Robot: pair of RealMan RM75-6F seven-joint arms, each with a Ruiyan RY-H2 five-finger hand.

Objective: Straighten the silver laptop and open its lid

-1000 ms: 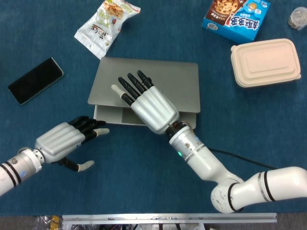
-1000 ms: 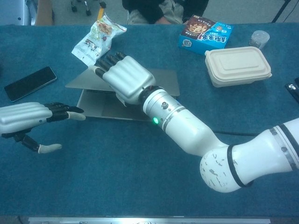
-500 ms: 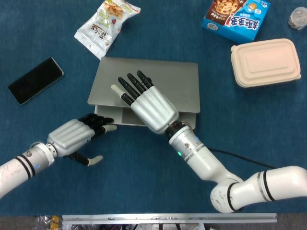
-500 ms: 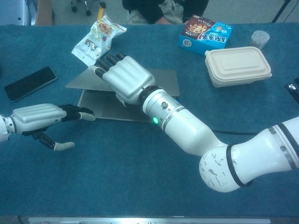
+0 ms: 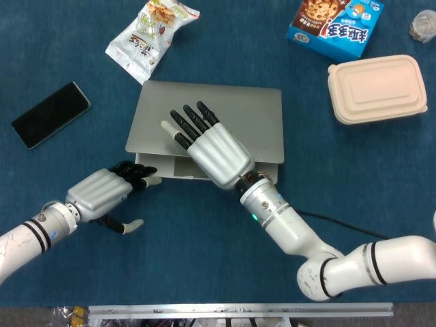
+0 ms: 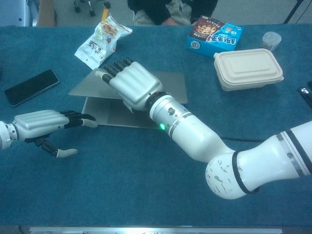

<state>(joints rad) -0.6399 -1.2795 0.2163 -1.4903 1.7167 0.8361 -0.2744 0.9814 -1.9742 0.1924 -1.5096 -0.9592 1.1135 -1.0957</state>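
The silver laptop [image 5: 248,116] lies mid-table, roughly square to the table edge, with its lid [image 6: 173,83] raised a little off the base [image 6: 100,111]. My right hand [image 5: 212,148] reaches over the front edge and rests on the lid with its dark fingers [image 5: 194,121] spread; the chest view shows this hand [image 6: 132,85] in front of the tilted lid. My left hand [image 5: 103,193] sits at the laptop's front left corner, holding nothing, fingertips [image 5: 144,176] at the base's edge and thumb apart. In the chest view the left hand [image 6: 41,122] lies low over the cloth.
A black phone [image 5: 50,114] lies at the left and a snack bag [image 5: 151,30] behind the laptop. A blue biscuit box [image 5: 334,24], a beige lidded container [image 5: 377,88] and a small cup [image 5: 422,26] stand at the right rear. A dark cable [image 5: 334,219] runs beside my right forearm.
My left hand has moved right and forward until its fingertips reached the laptop's front left corner. The right hand has stayed on the slightly raised lid, shifting only a little.
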